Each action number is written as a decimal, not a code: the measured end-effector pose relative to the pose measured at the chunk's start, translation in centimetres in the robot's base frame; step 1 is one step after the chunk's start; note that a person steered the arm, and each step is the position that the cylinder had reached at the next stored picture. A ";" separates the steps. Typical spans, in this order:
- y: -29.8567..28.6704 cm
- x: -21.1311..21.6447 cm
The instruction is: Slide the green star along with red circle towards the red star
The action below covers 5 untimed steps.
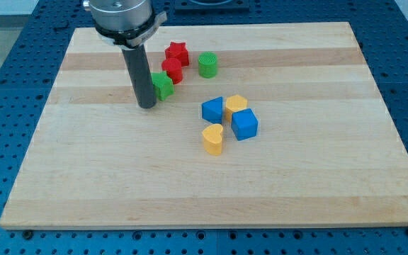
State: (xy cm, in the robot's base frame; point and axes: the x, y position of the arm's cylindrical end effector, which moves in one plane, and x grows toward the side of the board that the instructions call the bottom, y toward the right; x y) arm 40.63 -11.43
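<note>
The green star (163, 86) lies at the upper middle of the board. The red circle (173, 70) touches it just above and to the right. The red star (177, 52) sits right above the red circle, close to or touching it. My tip (146, 105) rests on the board just left of and slightly below the green star, close against it. The dark rod rises from there to the arm's mount at the view's top.
A green circle (207, 64) stands right of the red star. A cluster lies lower right: a blue block (212, 110), a yellow block (236, 105), a blue cube (244, 124) and a yellow heart (213, 139). The wooden board (83, 177) sits on a blue perforated table.
</note>
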 end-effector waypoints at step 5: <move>2.7 -0.4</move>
